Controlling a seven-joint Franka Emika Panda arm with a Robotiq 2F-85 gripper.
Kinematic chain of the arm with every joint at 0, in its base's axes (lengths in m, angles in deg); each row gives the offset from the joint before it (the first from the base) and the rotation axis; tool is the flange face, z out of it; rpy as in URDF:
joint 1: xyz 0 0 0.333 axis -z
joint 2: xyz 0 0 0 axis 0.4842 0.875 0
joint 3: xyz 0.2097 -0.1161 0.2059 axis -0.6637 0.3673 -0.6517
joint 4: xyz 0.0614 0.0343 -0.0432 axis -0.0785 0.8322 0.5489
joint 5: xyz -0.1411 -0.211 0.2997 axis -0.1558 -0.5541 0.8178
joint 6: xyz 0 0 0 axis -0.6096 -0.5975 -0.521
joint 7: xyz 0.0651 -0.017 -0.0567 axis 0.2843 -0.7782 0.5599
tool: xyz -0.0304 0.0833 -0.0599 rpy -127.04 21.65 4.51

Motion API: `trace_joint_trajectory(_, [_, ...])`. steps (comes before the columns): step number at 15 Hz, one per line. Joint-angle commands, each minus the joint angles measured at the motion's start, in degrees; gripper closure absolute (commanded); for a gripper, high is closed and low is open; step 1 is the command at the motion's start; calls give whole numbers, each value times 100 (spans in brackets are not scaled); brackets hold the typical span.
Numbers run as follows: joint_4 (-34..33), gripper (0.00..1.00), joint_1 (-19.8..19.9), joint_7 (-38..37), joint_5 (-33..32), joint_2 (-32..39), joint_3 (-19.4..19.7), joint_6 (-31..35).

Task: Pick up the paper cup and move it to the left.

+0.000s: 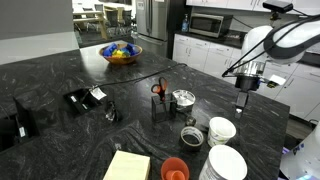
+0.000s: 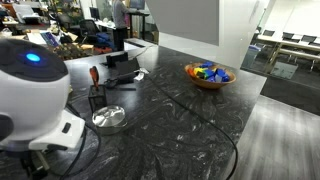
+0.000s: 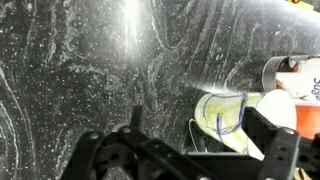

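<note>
The paper cup (image 1: 221, 130) stands upright on the black marble counter (image 1: 120, 80), near its right end. My gripper (image 1: 243, 104) hangs just above and behind it, not touching. In the wrist view the cup (image 3: 222, 115) looks pale with faint yellow and blue marks. It sits ahead of my open gripper (image 3: 200, 135), nearer the right finger. Nothing is held.
A larger white container (image 1: 228, 163) and an orange-red cup (image 1: 174, 170) stand close in front of the paper cup. A roll of dark tape, a metal tin (image 1: 184, 98), a scissors holder (image 1: 158, 97), a pale yellow block (image 1: 127, 166) and a bowl of colourful blocks are also on the counter.
</note>
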Motion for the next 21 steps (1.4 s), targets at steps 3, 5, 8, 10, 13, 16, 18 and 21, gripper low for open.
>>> trace_joint_trajectory(3, [-999, 0, 391, -443, 1141, 1302, 15, -320])
trace_joint_trajectory(5, [-848, 0, 530, -261, 1019, 1193, -187, -112])
trace_joint_trajectory(8, [-950, 0, 553, -324, 1091, 1323, -194, -196])
trace_joint_trajectory(10, [-950, 0, 556, -336, 1091, 1320, -194, -204])
trace_joint_trajectory(13, [-937, 0, 569, -456, 1407, 1413, -149, -443])
trace_joint_trajectory(16, [-1025, 0, 649, -827, 1814, 1526, -190, -924])
trace_joint_trajectory(18, [-1115, 0, 755, -1334, 1838, 1674, -239, -1205])
trace_joint_trajectory(21, [-1181, 0, 884, -1776, 1893, 1994, -238, -1544])
